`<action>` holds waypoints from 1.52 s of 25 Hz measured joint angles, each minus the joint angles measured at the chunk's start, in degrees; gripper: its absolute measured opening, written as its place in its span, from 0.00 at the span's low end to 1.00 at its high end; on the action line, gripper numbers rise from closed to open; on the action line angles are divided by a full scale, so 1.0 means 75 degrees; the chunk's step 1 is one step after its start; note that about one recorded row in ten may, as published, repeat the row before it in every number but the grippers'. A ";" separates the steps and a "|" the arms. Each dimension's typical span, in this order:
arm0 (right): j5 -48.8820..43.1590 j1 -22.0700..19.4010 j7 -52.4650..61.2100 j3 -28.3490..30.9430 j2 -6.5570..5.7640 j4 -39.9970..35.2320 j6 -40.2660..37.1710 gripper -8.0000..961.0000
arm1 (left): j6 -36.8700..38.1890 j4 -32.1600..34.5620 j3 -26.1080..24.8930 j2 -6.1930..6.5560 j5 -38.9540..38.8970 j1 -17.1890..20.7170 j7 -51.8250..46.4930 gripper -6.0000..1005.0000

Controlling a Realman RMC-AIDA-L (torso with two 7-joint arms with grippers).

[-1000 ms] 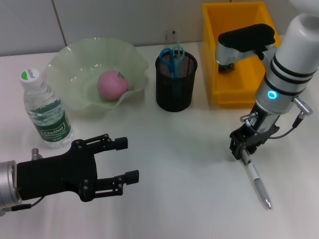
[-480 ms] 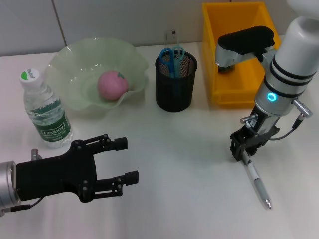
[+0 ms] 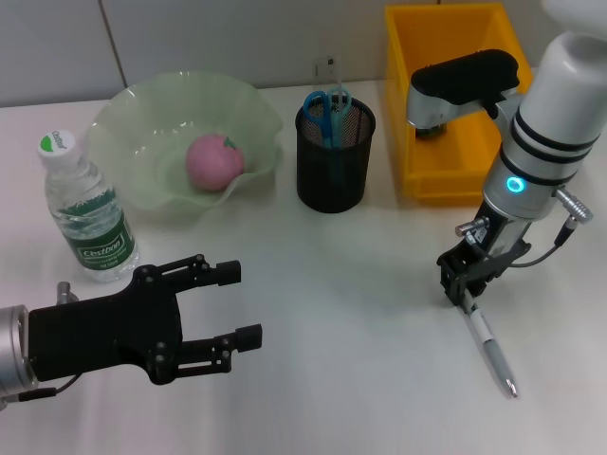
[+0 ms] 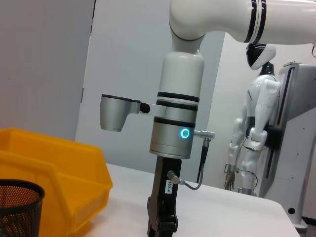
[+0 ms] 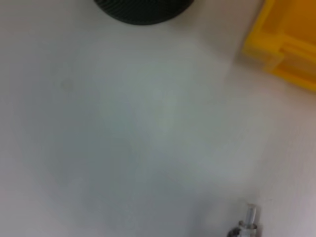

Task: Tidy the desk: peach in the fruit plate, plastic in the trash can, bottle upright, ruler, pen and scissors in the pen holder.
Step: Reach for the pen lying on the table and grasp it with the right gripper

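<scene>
A white pen (image 3: 488, 341) lies on the table at the front right. My right gripper (image 3: 462, 284) is down at the pen's far end, its fingers closed around it; the pen's tip still rests on the table. The black mesh pen holder (image 3: 334, 156) stands at the middle back with blue scissors (image 3: 327, 102) in it. A pink peach (image 3: 213, 161) sits in the green fruit plate (image 3: 123, 123). A water bottle (image 3: 87, 213) stands upright at the left. My left gripper (image 3: 242, 303) is open and empty at the front left. A clear plastic ruler is visible in the pen holder.
A yellow bin (image 3: 474, 57) stands at the back right, behind the right arm. The left wrist view shows the right arm (image 4: 168, 143), the bin (image 4: 49, 168) and the holder's rim (image 4: 17, 190).
</scene>
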 joint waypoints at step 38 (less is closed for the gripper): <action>0.0007 0.0196 -0.0048 0.0004 -0.0001 0.0185 0.0053 0.25 | 0.0082 0.0106 -0.0047 0.0012 0.0000 0.0012 0.0000 0.79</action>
